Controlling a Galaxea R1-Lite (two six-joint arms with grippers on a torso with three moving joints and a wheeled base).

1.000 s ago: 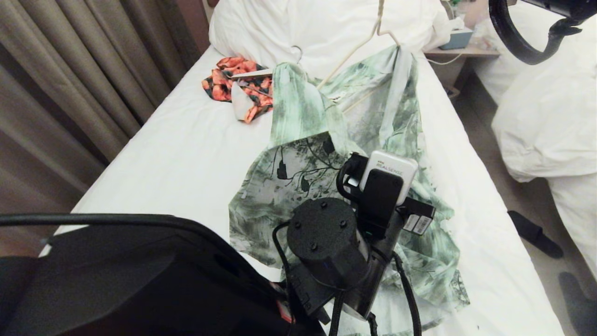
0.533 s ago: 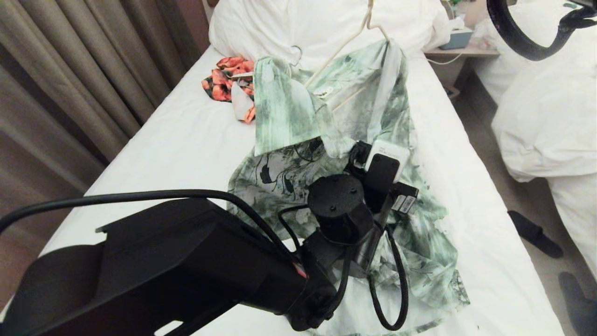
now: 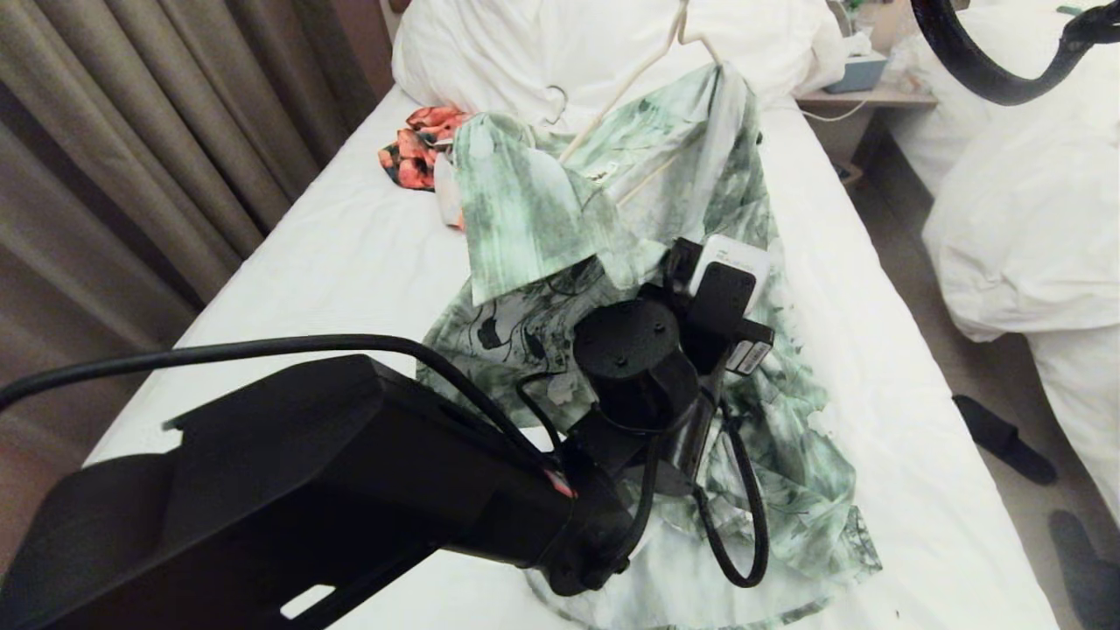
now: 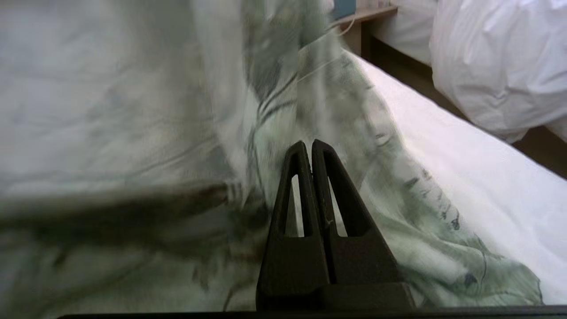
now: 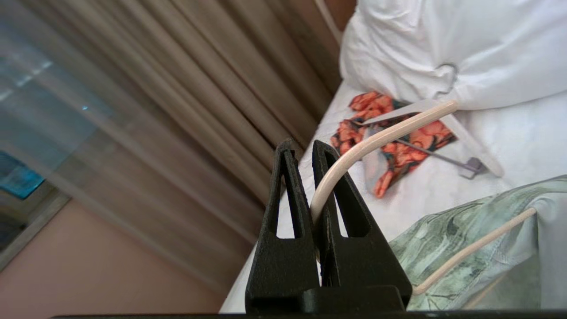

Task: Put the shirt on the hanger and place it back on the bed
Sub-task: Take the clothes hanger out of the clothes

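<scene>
Right hand point(image 5: 305, 148): raised above the bed, clamped on the cream hanger point(image 5: 376, 141) by its hook.
Left hand point(image 4: 308, 148): fingers pressed together among the shirt's folds; whether cloth is pinched, cannot tell.
Shirt point(image 3: 700, 175): draped from the hanger, its hem trailing on the bed point(image 3: 332, 262).

The left arm point(image 3: 350, 490) covers a good chunk of the shirt point(image 3: 525, 210), the hanger point(image 3: 612, 109) hook runs off the top edge, and the shirt is blurry in the left wrist view.
</scene>
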